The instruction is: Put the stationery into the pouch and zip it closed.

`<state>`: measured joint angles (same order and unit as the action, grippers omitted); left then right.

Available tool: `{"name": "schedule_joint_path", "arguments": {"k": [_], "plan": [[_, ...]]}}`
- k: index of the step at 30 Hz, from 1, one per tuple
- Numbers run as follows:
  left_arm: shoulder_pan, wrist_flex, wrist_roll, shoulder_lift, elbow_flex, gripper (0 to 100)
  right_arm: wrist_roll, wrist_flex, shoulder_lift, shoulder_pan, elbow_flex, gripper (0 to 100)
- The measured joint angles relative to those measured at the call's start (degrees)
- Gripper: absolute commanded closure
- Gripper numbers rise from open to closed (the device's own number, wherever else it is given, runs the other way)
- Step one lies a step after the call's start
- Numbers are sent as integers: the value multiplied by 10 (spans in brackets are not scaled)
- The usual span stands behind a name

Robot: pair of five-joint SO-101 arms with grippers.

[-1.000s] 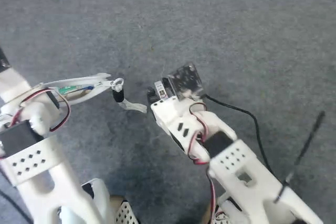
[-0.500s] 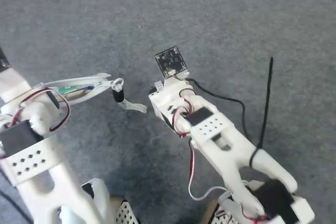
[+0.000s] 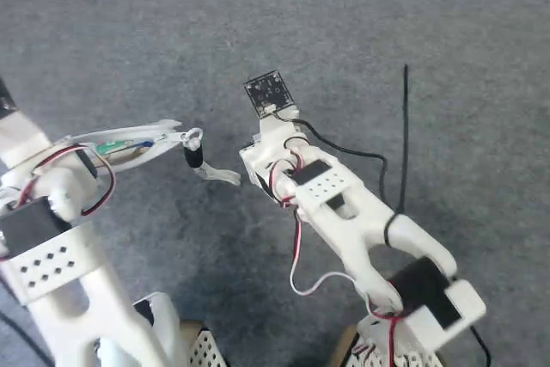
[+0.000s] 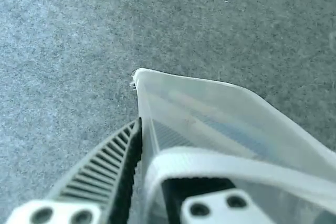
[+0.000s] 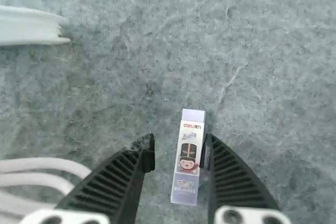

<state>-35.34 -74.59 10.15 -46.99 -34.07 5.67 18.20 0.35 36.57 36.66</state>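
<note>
From where I stand, the table point(image 3: 447, 49) is covered in a grey, felt-like cloth, matt and rough with a short nap. The pouch point(image 4: 220, 114) looks like soft translucent plastic, smooth with a faint sheen. The eraser point(image 5: 189, 156) wears a smooth printed paper sleeve. The right gripper point(image 5: 178, 142) has matt black ribbed plastic fingers point(image 5: 123, 177). The arm shells point(image 3: 361, 217) are matt white plastic.

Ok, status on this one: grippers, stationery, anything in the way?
Left gripper shut on pouch. Right gripper open, straddling eraser flat on table, not yet gripped. No obstacle seen between eraser and pouch.
</note>
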Motion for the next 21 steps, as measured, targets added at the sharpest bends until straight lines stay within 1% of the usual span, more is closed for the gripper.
{"name": "schedule_joint_path", "arguments": {"k": [6, 9, 21], "plan": [[0, 0, 0, 0, 0, 988, 0, 97, 77, -15, -103, 850], [0, 0, 0, 0, 0, 988, 0, 126, 117, -18, -146, 850], [0, 0, 0, 0, 0, 988, -1, 129, 218, -19, -237, 850]]}}
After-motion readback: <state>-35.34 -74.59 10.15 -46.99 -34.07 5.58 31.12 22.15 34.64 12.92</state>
